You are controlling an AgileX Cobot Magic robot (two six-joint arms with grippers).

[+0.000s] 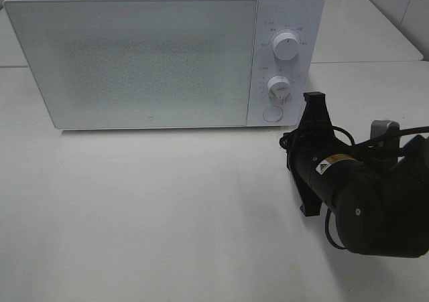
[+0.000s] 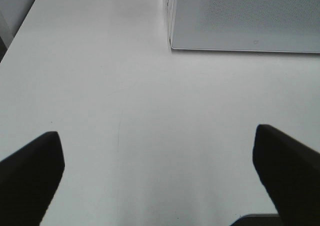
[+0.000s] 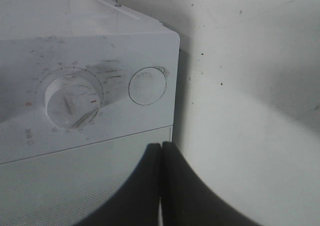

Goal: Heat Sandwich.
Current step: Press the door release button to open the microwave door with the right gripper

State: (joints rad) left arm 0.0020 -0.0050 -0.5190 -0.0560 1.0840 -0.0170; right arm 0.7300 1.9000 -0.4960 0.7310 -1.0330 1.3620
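The microwave has a smooth, slightly glossy white shell and a finely dotted door, the table is smooth matt white, and the right gripper is matt black.

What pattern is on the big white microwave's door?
A fine grey dotted mesh on the white microwave's door, clearest in the exterior high view.

Microwave dial markings, arm sticker: unreadable.

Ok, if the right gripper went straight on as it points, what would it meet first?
The right gripper would probably meet the white box-shaped microwave, low on its front, just beside the round white button; depth is unclear.
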